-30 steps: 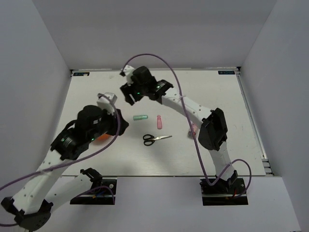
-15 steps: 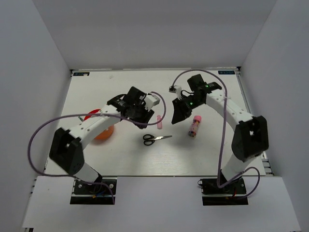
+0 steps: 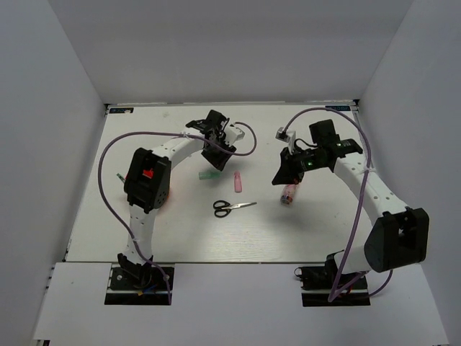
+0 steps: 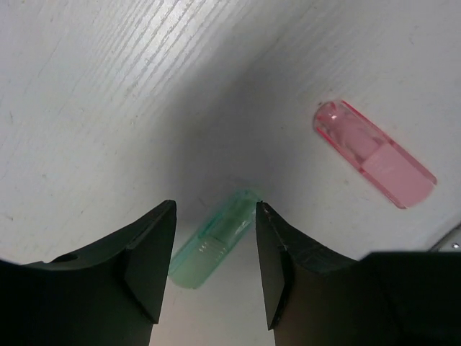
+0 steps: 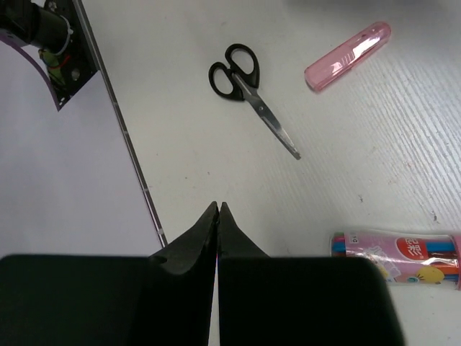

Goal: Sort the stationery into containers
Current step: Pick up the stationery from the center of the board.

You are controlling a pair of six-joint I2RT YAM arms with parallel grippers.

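The mint stick (image 4: pixel 216 241) lies flat on the white table, between the spread fingers of my left gripper (image 4: pixel 215 209), which is open and hovers just above it without touching. From above, the mint stick (image 3: pixel 209 176) lies just in front of the left gripper (image 3: pixel 214 158). The pink bottle (image 3: pixel 237 182) and the black-handled scissors (image 3: pixel 232 207) lie mid-table. My right gripper (image 3: pixel 282 175) is shut on nothing, above the pink-capped tube (image 3: pixel 289 193) of coloured pens. In the right wrist view the right gripper (image 5: pixel 217 205) faces the scissors (image 5: pixel 248 83). The container is hidden behind the left arm.
The left arm's elbow (image 3: pixel 148 180) stands over the left part of the table. In the right wrist view the table's near edge rail (image 5: pixel 122 137) runs left of the fingers, and the pink bottle (image 5: pixel 349 54) lies beyond the scissors. White walls close in three sides.
The left arm swung from the table's left side to over the mint stick. The right gripper moved from the back middle to the right, over the tube, and shut.
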